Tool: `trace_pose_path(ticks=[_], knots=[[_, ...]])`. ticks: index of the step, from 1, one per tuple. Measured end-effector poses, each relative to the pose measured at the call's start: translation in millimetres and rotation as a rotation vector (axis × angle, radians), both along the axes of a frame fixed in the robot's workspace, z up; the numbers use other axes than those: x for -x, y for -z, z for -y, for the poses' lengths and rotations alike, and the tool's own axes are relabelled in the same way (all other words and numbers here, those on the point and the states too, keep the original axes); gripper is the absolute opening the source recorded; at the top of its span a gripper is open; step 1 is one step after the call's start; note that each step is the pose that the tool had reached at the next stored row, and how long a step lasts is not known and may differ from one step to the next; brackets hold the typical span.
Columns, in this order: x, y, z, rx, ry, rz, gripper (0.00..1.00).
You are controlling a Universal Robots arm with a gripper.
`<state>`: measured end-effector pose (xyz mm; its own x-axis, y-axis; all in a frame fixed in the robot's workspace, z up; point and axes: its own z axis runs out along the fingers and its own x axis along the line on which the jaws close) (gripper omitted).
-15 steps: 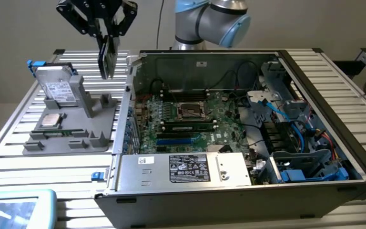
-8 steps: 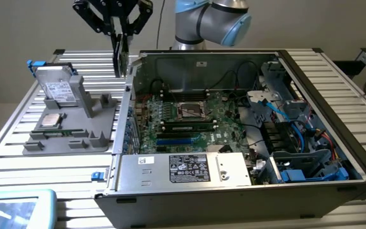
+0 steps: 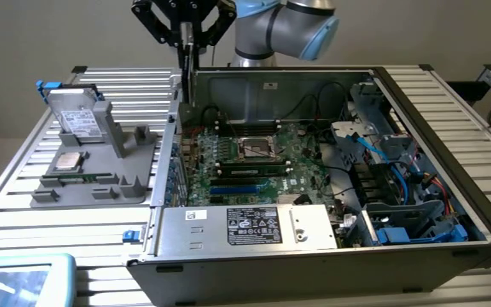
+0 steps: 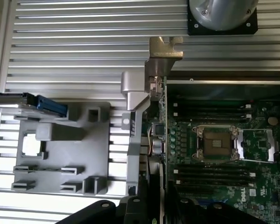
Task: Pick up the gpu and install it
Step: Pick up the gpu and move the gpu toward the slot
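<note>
Spotter: Bench (image 3: pixel 23 211) slats carry everything you are watching. Biggest on them is the computer case (image 3: pixel 314 275), lying on its side with the panel off. I judge that is so your arm can reach the motherboard (image 3: pixel 254 160) from straight above.

Operator: And the grey block beside it?

Spotter: That is your fixture tray (image 3: pixel 135 185), at the exterior view's left of the case. It props the hard drive (image 3: pixel 79 121) at a slant and seats the memory stick (image 3: pixel 77 173) on its long edge in a groove. That is probably so each part sits in a known spot with an edge free for pinching.

Operator: Where is the gpu?

Spotter: Your end effector (image 3: pixel 186 35) is clamped on the gpu (image 3: pixel 187 57), high over the case wall nearest the tray. You hold the card upright across its flat faces, so it hangs below the fingers with an edge facing down. I take that grip to suit a thin board that could slip otherwise. It is well above the motherboard. Whether its lower edge clears the wall's rim, you cannot tell from here.

Operator: And the bracket?

Spotter: From your wrist view the silvery bracket (image 4: pixel 165 46) caps the end of the card farthest from the fingers, and the card runs edge-on along that same wall.
</note>
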<state>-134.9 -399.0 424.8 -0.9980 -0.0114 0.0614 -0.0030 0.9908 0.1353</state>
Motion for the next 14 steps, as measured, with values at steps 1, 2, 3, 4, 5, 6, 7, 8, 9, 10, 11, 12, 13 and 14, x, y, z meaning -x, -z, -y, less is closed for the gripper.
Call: trace_pose_path(ticks=[1,2,3,4,5,6,7,8,9,10,11,12,13,14], knots=[[-4.5,0.0,0.0,0.0,0.0,-0.0001,0.27],[-9.1,0.0,0.0,0.0,0.0,-0.0002,0.27],[-13.6,0.0,0.1,-0.0001,0.0,-0.0001,0.27],[-18.0,0.1,0.1,-0.0001,0.0,-0.0001,0.27],[-22.5,0.2,0.1,-0.0001,0.0,-0.0001,0.27],[-27.0,0.4,0.1,-0.0001,0.0,-0.0001,0.27],[-31.7,0.7,0.1,-0.0001,0.0,-0.0001,0.27],[-36.4,1.0,0.1,0.0,0.0,-0.0001,0.27],[-40.9,1.4,0.2,-0.0001,0.0,-0.0001,0.27],[-45.4,1.8,0.2,0.0,0.0,-0.0001,0.27],[-49.8,2.1,0.3,-0.0001,0.0,-0.0001,0.27],[-54.5,2.4,0.3,-0.0001,0.0,-0.0001,0.27],[-59.0,2.7,0.5,0.0,0.0,-0.0001,0.27],[-63.5,3.1,0.5,0.0,0.0,-0.0001,0.27]])
